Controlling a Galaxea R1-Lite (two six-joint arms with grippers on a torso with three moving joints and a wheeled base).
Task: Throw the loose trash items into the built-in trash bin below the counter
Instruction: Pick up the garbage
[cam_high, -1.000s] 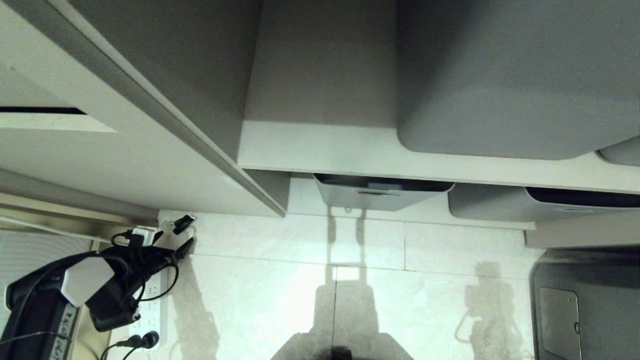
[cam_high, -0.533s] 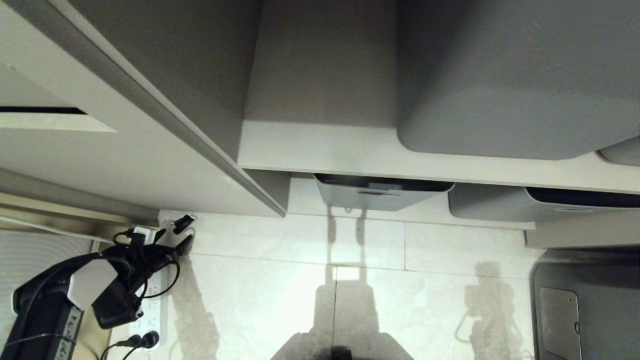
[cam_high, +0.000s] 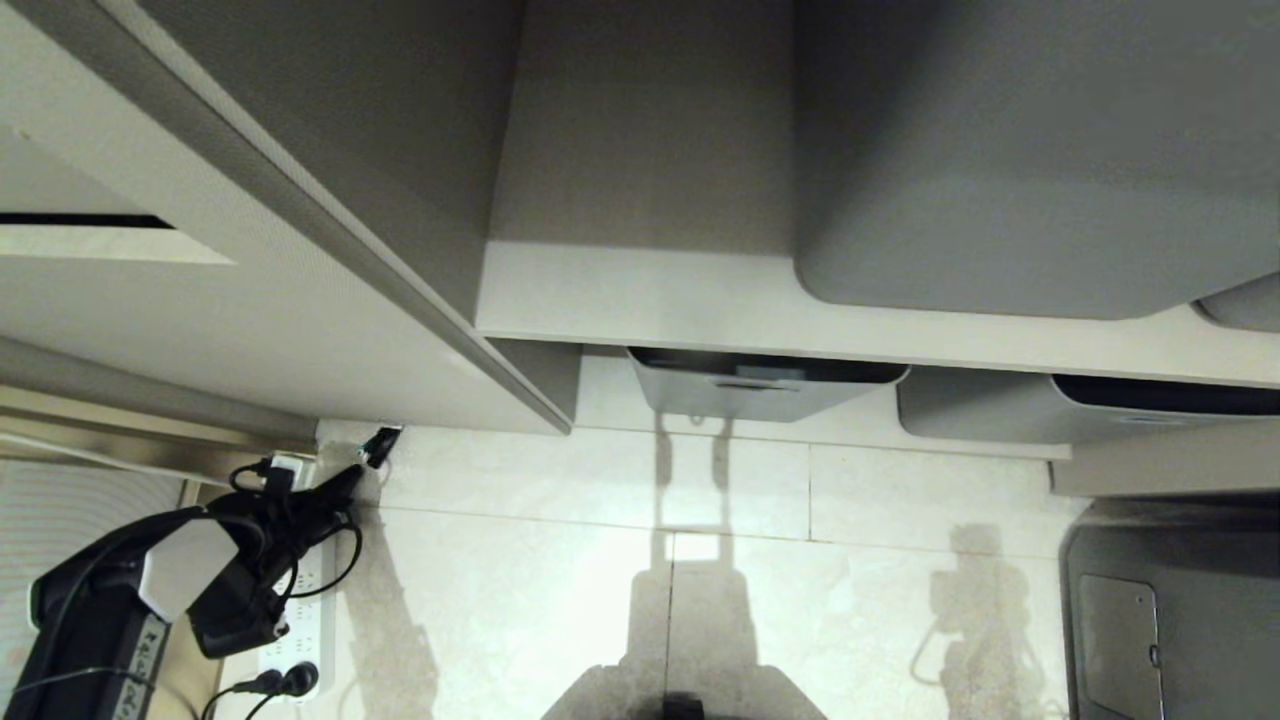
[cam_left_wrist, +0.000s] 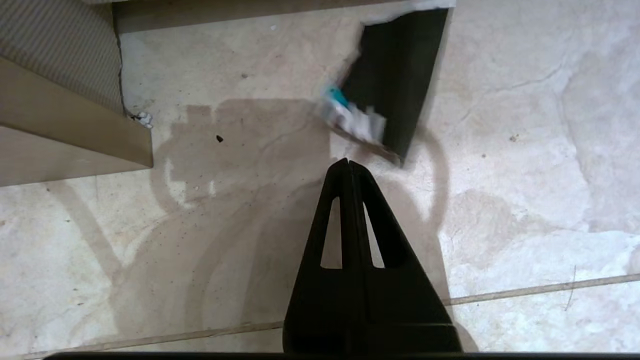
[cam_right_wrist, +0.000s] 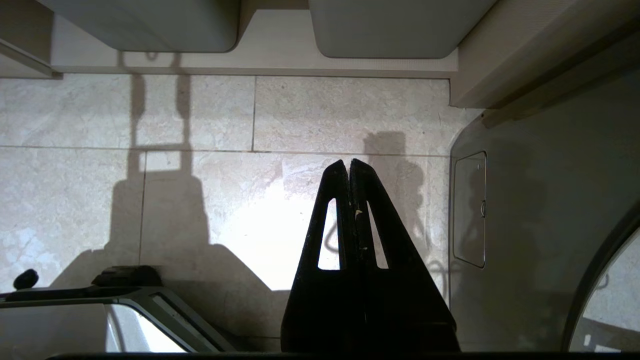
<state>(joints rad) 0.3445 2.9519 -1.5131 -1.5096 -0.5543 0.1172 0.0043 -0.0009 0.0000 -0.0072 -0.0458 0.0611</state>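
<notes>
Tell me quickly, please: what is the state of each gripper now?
Left gripper: closed, empty; the black wrapper lies on the floor just past its tips.
Right gripper: closed, holding nothing.

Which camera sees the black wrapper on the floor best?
The left wrist view: the black wrapper is near the top of it, lying on the floor just past the shut left gripper. The head view shows only a tiny dark scrap. The right wrist view misses it.
</notes>
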